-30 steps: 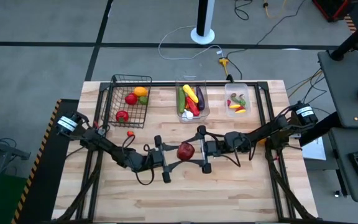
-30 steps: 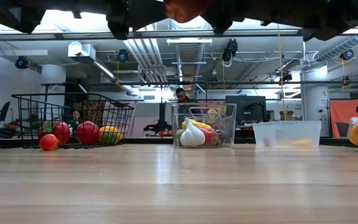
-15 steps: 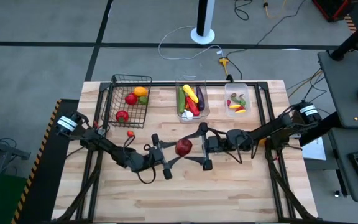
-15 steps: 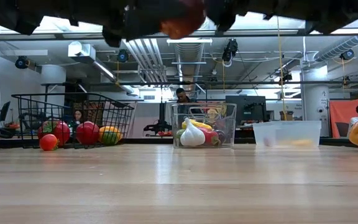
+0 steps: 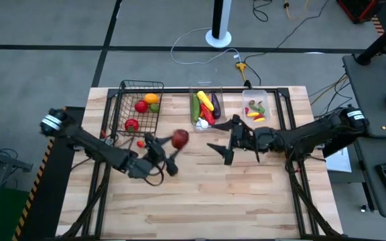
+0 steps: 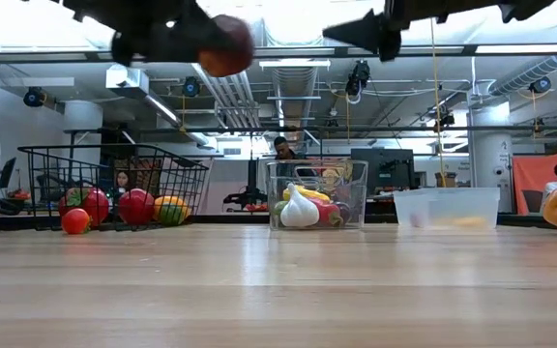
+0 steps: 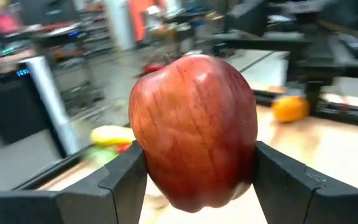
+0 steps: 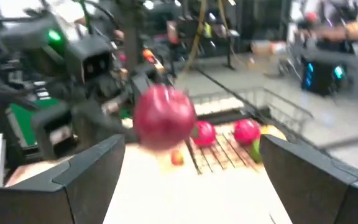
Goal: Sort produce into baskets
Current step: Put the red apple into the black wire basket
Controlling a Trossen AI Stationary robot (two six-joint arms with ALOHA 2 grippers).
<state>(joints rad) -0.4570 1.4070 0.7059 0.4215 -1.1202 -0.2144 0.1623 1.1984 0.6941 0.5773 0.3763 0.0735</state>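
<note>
One apple (image 5: 180,138) sits pinched in the left tool (image 5: 169,148), held above the table just beside the wire basket (image 5: 141,107), which lies toward the far left corner. Right tool (image 5: 224,141) hangs spread and empty near the table's middle, farther from that basket.

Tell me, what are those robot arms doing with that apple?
The left claw is holding a red apple up in the air, close to the black wire basket, which already has some round fruit in it. The right claw is open and empty, out over the middle of the table. Two clear bins at the back hold other vegetables.
</note>
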